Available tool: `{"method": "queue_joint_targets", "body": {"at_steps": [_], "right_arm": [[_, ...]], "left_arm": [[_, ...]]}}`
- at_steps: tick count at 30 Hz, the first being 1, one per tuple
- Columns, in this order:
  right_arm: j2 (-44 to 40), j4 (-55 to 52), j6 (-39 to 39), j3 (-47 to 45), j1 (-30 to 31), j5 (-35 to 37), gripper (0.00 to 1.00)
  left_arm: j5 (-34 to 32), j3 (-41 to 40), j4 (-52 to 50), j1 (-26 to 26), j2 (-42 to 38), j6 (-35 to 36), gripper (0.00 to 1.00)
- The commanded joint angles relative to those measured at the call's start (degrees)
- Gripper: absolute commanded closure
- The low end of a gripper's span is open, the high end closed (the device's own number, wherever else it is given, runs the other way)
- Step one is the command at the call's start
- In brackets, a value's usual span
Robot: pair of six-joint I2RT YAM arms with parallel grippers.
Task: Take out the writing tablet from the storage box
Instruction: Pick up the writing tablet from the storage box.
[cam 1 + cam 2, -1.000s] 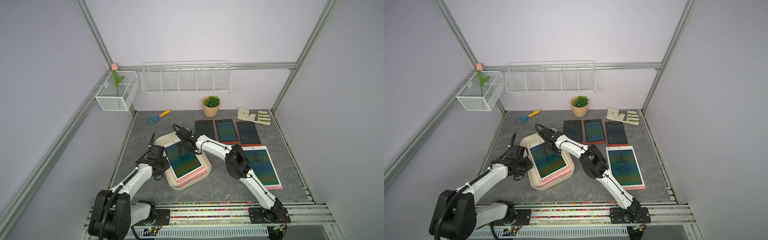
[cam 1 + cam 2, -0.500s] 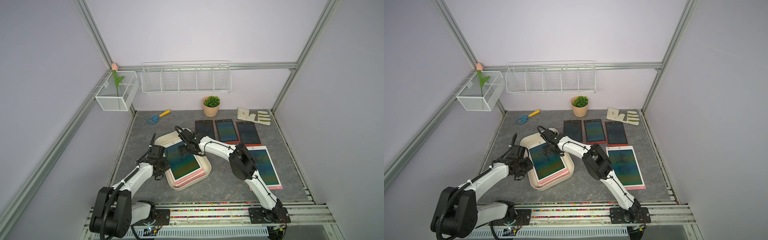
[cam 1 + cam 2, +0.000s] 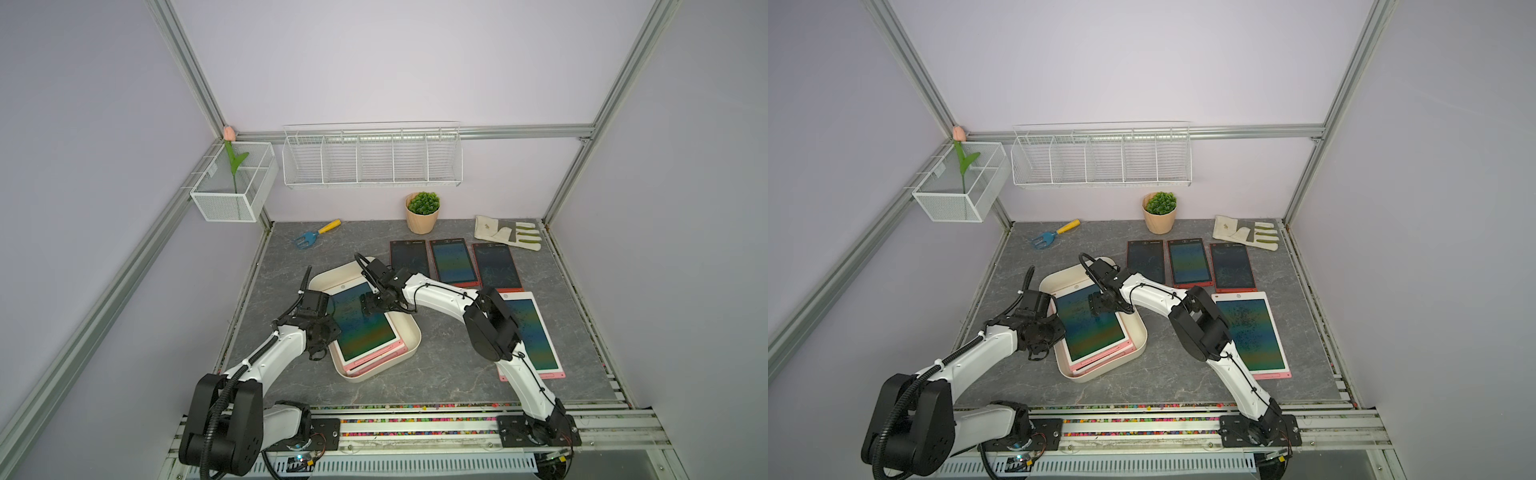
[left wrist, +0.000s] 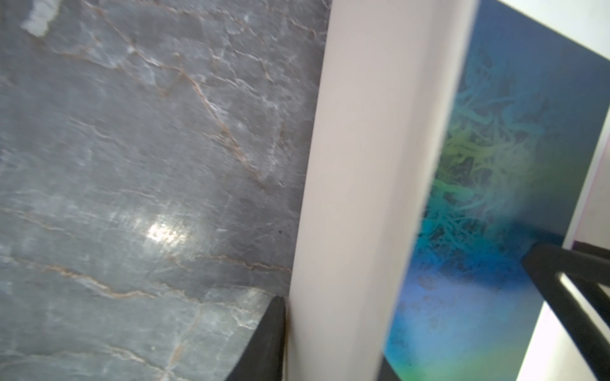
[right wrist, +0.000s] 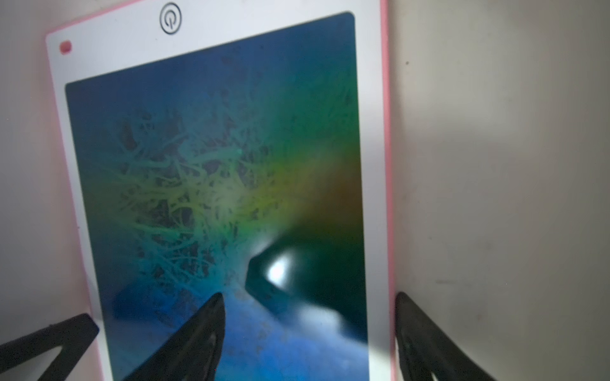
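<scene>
The writing tablet (image 3: 360, 320) lies flat under the right claw (image 3: 370, 303), long axis diagonal in the storage box (image 3: 409, 345), button end farthest from the arms' bases. That claw, spread, has moved over the screen; the left claw (image 3: 322, 332) straddles the box wall.

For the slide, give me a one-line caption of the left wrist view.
Left gripper straddling the storage box wall, one finger outside over the grey table, the other over the writing tablet.

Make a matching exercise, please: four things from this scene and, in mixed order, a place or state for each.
Things:
1 storage box
2 tulip
3 glove
4 hand rake

Places or states:
a in the mesh basket
b holds tablets
c far right corner of the table
d far left part of the table

Pairs: 1-b; 2-a; 3-c; 4-d
</scene>
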Motion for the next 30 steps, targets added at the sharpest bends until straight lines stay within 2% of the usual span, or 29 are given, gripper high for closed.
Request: {"method": "queue_joint_targets", "body": {"at_steps": [1,8,15,18,25,30], "right_arm": [[-3.87,1.35,1.45,-1.74,0.53,-4.59,0.24],[-6.8,3.17,1.79,-3.76,0.44,-7.1,0.27],[-5.61,4.43,2.22,-3.55,0.19,-10.73,0.27],[-5.33,3.68,1.66,-3.7,0.16,-8.49,0.27],[-4.94,-2.64,-1.65,-1.79,0.02,2.91,0.25],[-2.73,-2.91,-1.67,-1.5,-0.16,2.34,0.24]], "left_arm": [[-0.01,-0.36,1.19,0.31,0.12,0.52,0.71],[0.0,-0.36,1.6,0.31,0.67,0.52,0.71],[0.06,-0.19,1.63,0.31,0.74,0.52,0.71],[-0.08,-0.2,1.37,0.31,0.57,0.56,0.71],[-0.36,-0.27,1.23,0.31,0.56,0.6,0.71],[-0.33,-0.25,1.25,0.27,0.65,0.61,0.72]]}}
